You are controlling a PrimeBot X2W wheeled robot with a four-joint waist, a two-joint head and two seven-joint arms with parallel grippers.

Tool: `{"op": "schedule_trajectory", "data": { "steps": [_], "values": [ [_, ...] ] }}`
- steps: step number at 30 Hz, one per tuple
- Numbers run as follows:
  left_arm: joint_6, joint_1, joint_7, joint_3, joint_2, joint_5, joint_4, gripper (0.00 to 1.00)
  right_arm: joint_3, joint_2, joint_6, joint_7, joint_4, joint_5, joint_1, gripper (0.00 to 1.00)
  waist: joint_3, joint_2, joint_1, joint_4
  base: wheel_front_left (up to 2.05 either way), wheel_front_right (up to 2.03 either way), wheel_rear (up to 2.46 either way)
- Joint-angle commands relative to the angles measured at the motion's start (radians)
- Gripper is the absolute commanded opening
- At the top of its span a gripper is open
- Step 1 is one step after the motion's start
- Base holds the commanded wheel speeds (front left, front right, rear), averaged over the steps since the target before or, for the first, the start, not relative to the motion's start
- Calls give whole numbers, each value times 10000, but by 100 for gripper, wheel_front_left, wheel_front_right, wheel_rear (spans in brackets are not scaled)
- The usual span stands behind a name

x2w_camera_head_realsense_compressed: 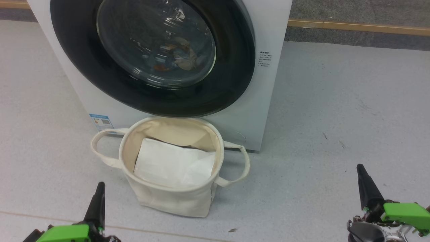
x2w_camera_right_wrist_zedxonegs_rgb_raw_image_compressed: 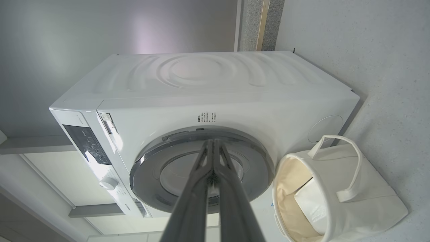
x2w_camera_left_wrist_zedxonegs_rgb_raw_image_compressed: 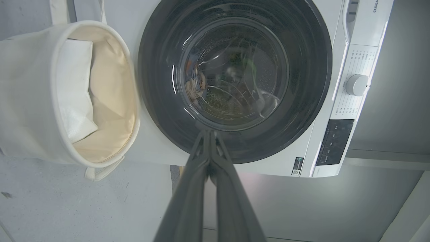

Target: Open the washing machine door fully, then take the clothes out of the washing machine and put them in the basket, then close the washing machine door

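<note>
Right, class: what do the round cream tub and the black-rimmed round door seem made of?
The round cream tub looks like matte canvas: soft creased walls, floppy looped handles. The black-rimmed round door seems glossy plastic around clear domed glass, going by sharp reflections.

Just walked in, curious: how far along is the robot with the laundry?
Nothing looks done yet. The washing machine door is shut, the clothes lie behind its glass, and the basket holds a white sheet. The left gripper and right gripper are shut, empty. Opening, unloading and closing remain.

L gripper (x2w_camera_head_realsense_compressed: 100, 185), R gripper (x2w_camera_head_realsense_compressed: 360, 167), slim dark tapered, green caps (x2w_camera_head_realsense_compressed: 406, 212)
</note>
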Motion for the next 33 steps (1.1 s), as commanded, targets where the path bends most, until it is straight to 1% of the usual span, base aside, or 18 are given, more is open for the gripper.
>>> {"op": "schedule_trajectory", "data": {
  "steps": [1, 3, 4, 9, 12, 15, 16, 20, 33],
  "values": [
    [-69, -254, 77, 331, 58, -43, -374, 0, 196, -62, 2, 71, -397, 59, -154, 0, 0, 0, 0, 0, 0, 0, 0],
    [-69, -254, 77, 331, 58, -43, -374, 0, 196, -62, 2, 71, -397, 59, -154, 0, 0, 0, 0, 0, 0, 0, 0],
    [2, -2, -4, 1, 1, 2, 8, 100, 2, 2, 0, -4, 8, 1, -2, 100, 0, 0, 0, 0, 0, 0, 0],
    [9, 352, -23, -37, -32, 6, 768, 100, 31, 67, 0, -25, 805, 0, 280, 100, 2, 0, 0, 2, 0, 0, 0],
    [24, 294, -106, -7, -27, 59, 728, 100, 111, 64, 0, -113, 794, 19, 202, 100, 10, 0, 4, 13, 0, 0, 0],
    [36, 241, -191, 23, -23, 113, 697, 100, 188, 61, 0, -201, 796, 40, 125, 100, -11, 0, 22, 21, 0, 0, 0],
    [42, 227, -220, 34, -22, 132, 687, 100, 216, 60, 0, -230, 798, 49, 102, 100, -17, 0, 23, 23, 0, 0, 0],
    [73, 174, -334, 73, -18, 205, 627, 100, 325, 55, 0, -347, 796, 78, 10, 100, 3, 0, 2, 32, 0, 0, 0],
    [171, -44, -701, 157, 40, 527, 384, 100, 618, 42, 0, -727, 714, -71, -346, 100, 24, 0, 0, 69, 0, 0, 0]
  ]
}}
